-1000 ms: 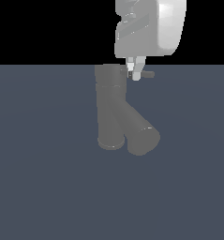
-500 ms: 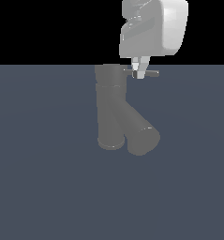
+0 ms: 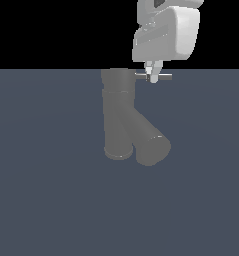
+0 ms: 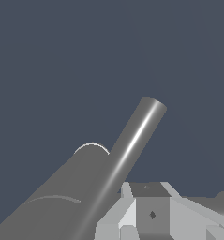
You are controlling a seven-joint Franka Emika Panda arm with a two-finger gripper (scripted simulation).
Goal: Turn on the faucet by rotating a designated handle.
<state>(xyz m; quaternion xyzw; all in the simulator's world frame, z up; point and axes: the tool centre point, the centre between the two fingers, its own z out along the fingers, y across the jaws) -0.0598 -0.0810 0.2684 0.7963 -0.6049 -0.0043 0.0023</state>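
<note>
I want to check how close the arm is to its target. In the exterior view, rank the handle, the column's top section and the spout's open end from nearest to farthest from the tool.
1. The handle, right at the tool.
2. The column's top section, toward that view's left.
3. The spout's open end, far below.

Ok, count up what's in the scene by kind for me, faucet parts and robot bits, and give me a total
Thick grey cylinders: 2, the faucet's upright column and slanted spout
Thin metallic rods: 1, the handle
Grippers: 1, the gripper at the handle
Total: 4
</note>
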